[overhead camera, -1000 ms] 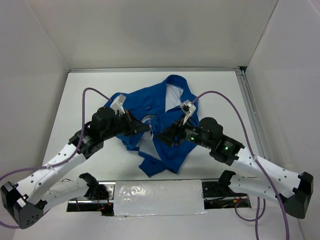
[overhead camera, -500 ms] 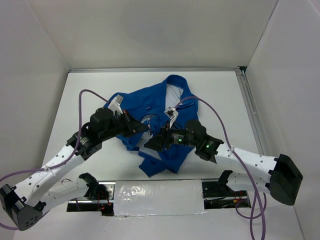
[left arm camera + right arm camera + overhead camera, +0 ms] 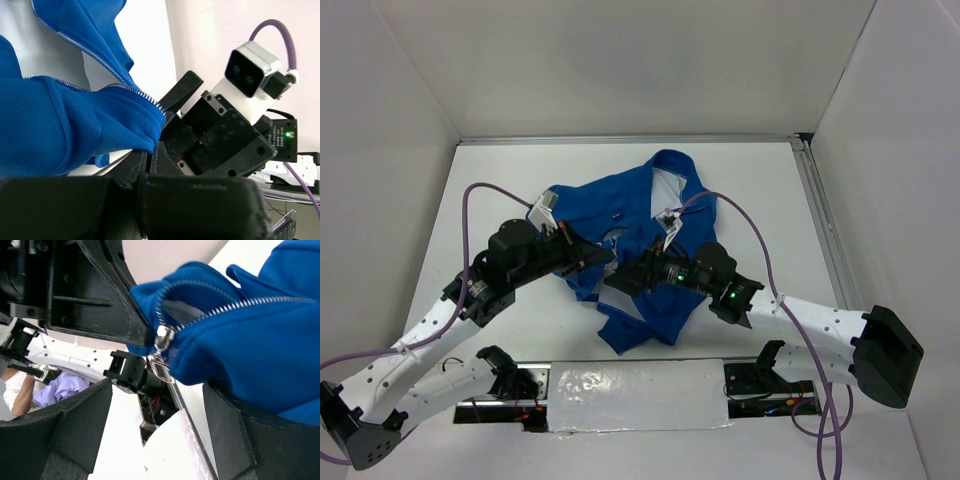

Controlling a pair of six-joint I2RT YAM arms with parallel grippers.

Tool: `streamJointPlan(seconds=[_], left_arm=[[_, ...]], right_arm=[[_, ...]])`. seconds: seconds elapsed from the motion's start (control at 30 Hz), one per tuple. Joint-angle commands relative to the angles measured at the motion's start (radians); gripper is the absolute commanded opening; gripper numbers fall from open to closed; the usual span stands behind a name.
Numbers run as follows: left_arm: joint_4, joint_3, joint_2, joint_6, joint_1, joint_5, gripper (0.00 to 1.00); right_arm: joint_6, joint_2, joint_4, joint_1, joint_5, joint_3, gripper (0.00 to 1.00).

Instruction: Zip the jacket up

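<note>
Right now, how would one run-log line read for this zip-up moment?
left gripper: shut on royal-blue fabric jacket hem | right gripper: open near silver metal zipper slider | front: unzipped

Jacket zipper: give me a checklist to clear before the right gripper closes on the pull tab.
1. Left gripper holding the jacket by its hem corner at the zipper's bottom end: ok.
2. Right gripper open and holding nothing: ok.
3. Slider and pull tab in clear sight of the right wrist camera: ok, the tab hangs free.
4. Pull tab between the right gripper's fingers: not ok, it lies ahead of them, untouched.
5. Both rows of teeth seated in the slider: cannot tell.
6. Jacket front lying flat for the pull: not ok, it is crumpled.
</note>
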Motion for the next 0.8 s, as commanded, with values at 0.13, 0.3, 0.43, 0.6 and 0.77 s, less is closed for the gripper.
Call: streamJointPlan(seconds=[0.13,0.3,0.43,0.6,0.77], left_arm=[[0.067,0.022,-0.006,0.0,-0.005,0.031,0.0],[0.067,0.022,-0.008,-0.006,-0.005,0.022,0.0],[0.077,0.015,-0.008,-0.008,-0.005,0.019,0.0],[0.07,0.02,-0.006,-0.009,-0.005,0.011,0.0],[0.071,0.017,-0.012,-0.009,-0.005,-0.009,0.0]], right_arm=[[-0.051,-0.03,0.139,0.0,-0.05,0.01,0.8],[-0.018,-0.048,0.159,-0.001,-0.072,0.005,0.78],[0.006,-0.064,0.164,0.0,-0.083,0.002,0.84],[0.035,-0.079,0.182,0.0,-0.1,-0.009,0.87],[0.05,-0.09,0.158,0.0,-0.093,-0.006,0.79]])
